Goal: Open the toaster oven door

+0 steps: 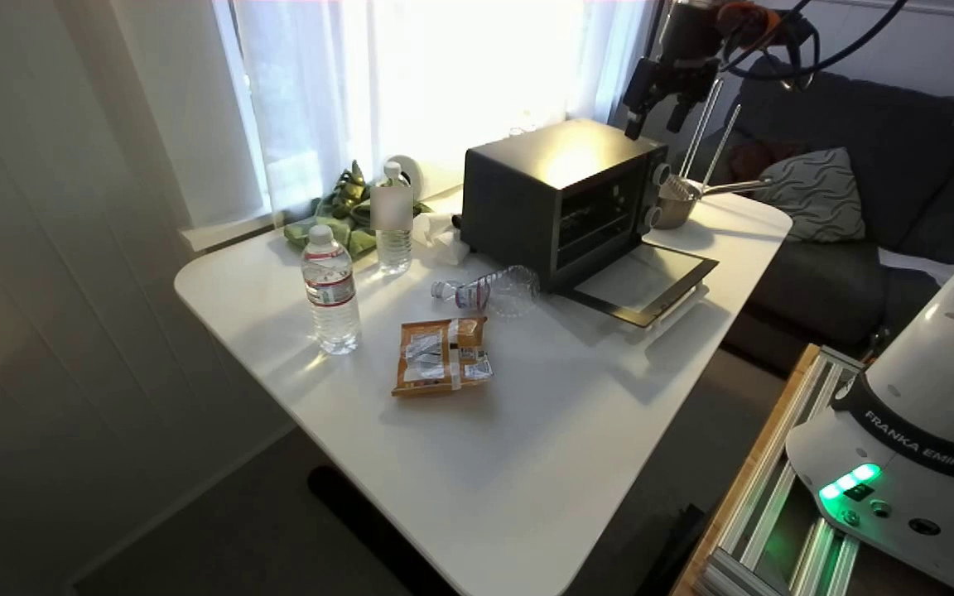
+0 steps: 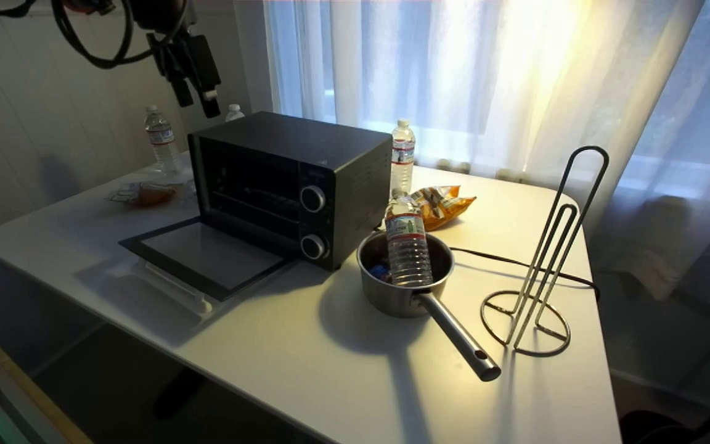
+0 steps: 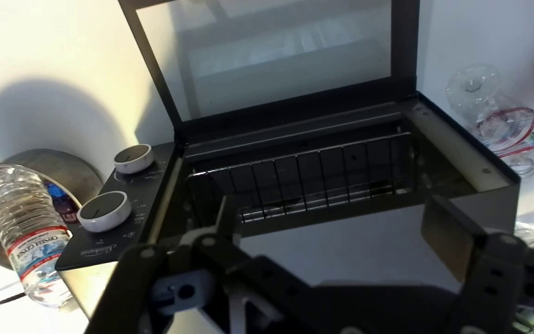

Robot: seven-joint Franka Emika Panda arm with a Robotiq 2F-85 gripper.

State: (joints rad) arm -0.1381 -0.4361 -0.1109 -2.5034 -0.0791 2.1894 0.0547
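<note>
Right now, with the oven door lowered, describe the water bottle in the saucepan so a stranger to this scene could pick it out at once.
Find the black toaster oven on the white table. Beside its end with the knobs sits a metal saucepan with a long handle. The water bottle leans in it, unlike the upright bottle nearer the curtain.

The toaster oven (image 1: 518, 217) is black, its door (image 2: 210, 256) dark-framed. I see a white counter (image 1: 510, 480), an orange packet (image 1: 444, 356), a silver pot (image 2: 392, 301), a clear bottle (image 1: 331, 291) banded in red, and a pale cushion (image 1: 812, 199) with dark wavy lines. My white arm (image 1: 941, 364) shows a green light (image 1: 850, 481).
</note>
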